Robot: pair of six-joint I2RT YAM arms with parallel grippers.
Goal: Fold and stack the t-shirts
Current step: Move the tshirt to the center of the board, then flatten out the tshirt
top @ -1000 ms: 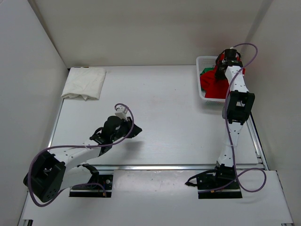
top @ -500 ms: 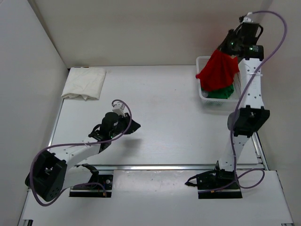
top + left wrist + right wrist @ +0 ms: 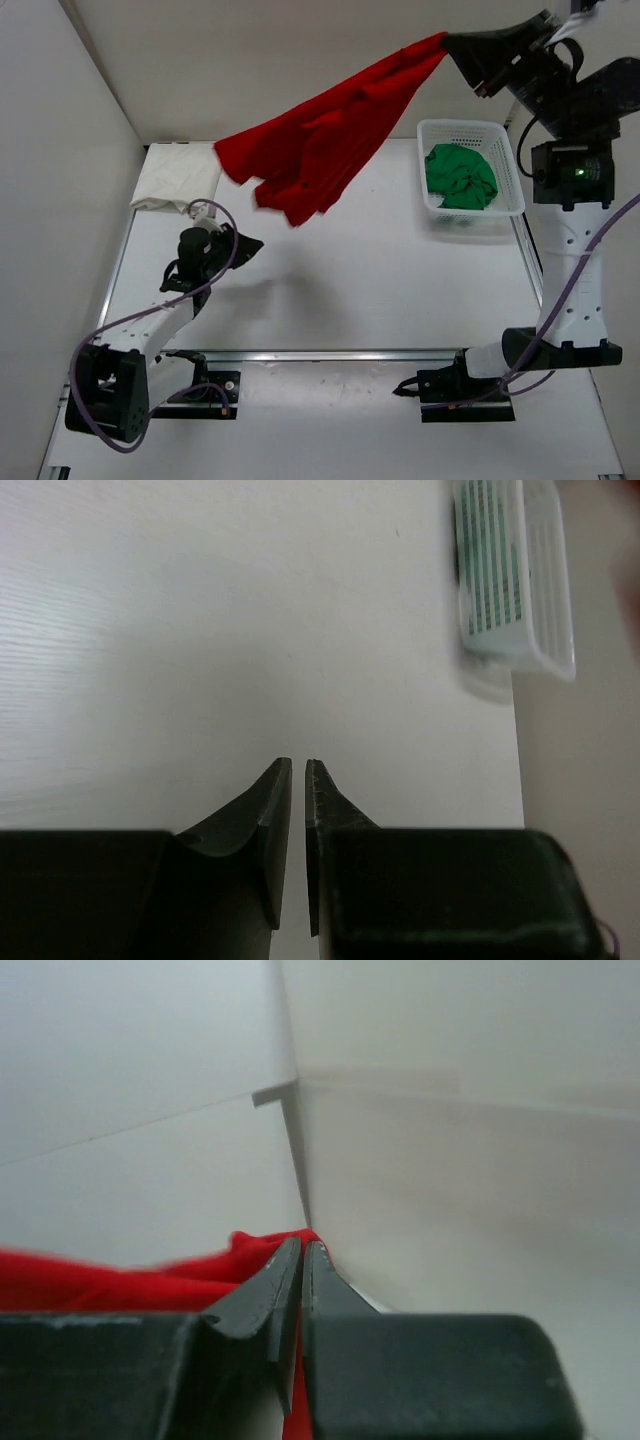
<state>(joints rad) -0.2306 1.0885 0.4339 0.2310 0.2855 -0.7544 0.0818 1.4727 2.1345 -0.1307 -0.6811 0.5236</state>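
My right gripper (image 3: pixel 450 42) is raised high at the back right and shut on a red t-shirt (image 3: pixel 320 140), which streams out to the left in the air above the table. The red cloth (image 3: pixel 120 1280) shows pinched between the jaws in the right wrist view. A green t-shirt (image 3: pixel 460 175) lies in the white basket (image 3: pixel 505 150). A folded white t-shirt (image 3: pixel 180 177) lies at the back left corner. My left gripper (image 3: pixel 250 243) is slightly open and empty, low over the table's left side; its fingertips (image 3: pixel 298 765) point toward the basket (image 3: pixel 515 590).
White walls enclose the table on the left, back and right. A metal rail (image 3: pixel 330 353) runs along the near edge in front of the arm bases.
My right gripper has lifted the red t-shirt out of the basket and swung it high, so it flies out to the left. My left arm has drawn back to the left.
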